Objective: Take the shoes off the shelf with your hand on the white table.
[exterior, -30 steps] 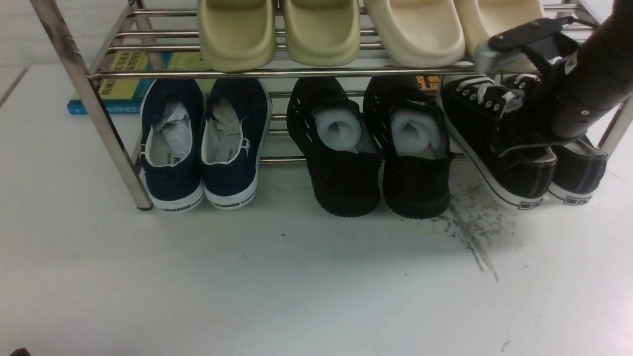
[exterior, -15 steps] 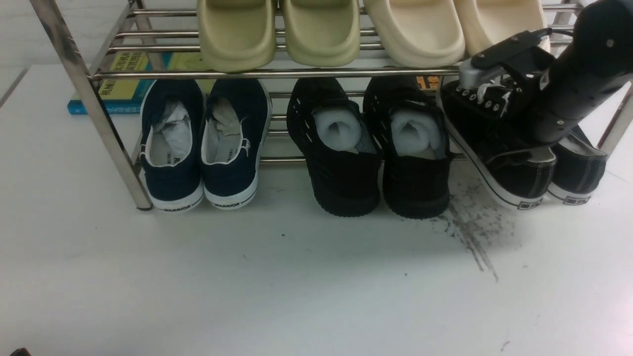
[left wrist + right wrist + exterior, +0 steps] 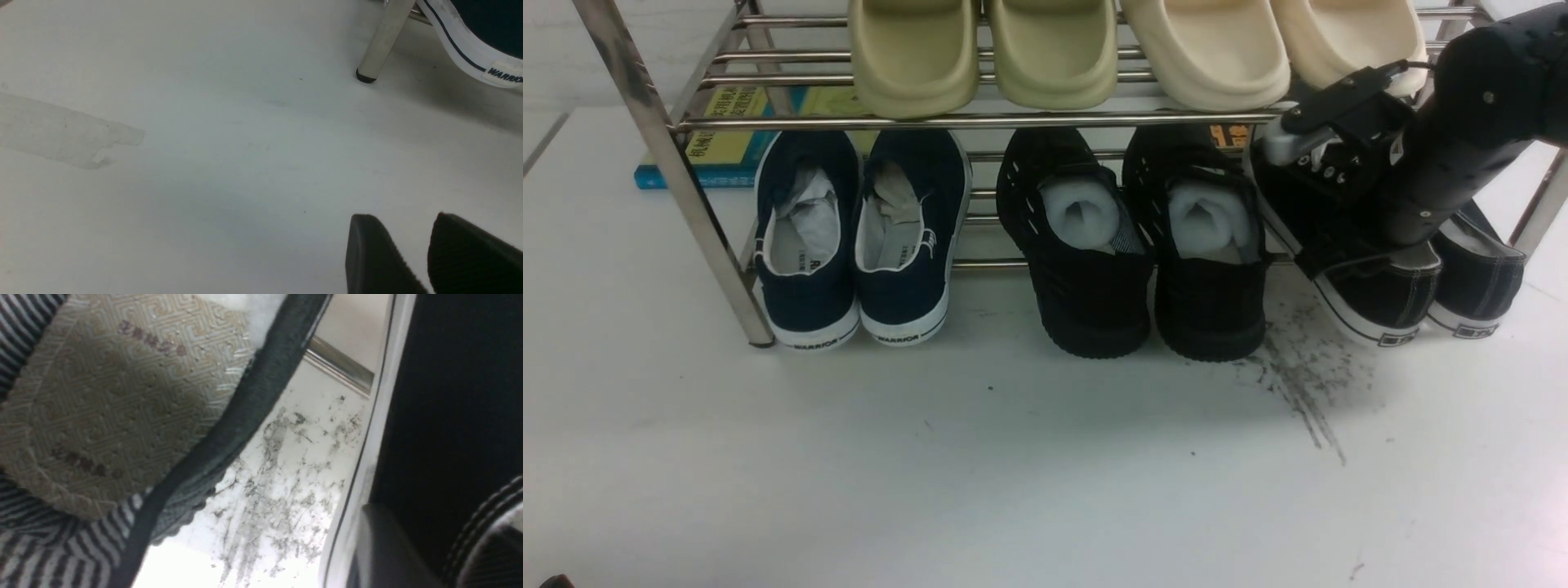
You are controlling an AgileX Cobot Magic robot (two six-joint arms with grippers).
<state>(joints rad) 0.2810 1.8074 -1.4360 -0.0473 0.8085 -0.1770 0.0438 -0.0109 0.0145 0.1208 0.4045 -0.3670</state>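
Scuffs beside sneaker sole (wrist view only).

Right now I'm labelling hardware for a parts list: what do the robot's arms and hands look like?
The right arm is a glossy black cylinder with small silver screws and a white sticker. Its hand has a silver-grey metal body, black top plate and thin black cable. The left hand shows only two matte black ribbed fingers.

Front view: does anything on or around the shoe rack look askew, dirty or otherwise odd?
Yes. The left black lace-up sneaker sits skewed, its heel angled in toward its partner, with the right claw at its opening. Dark scuff streaks smear the white table just in front. The other pairs sit straight.
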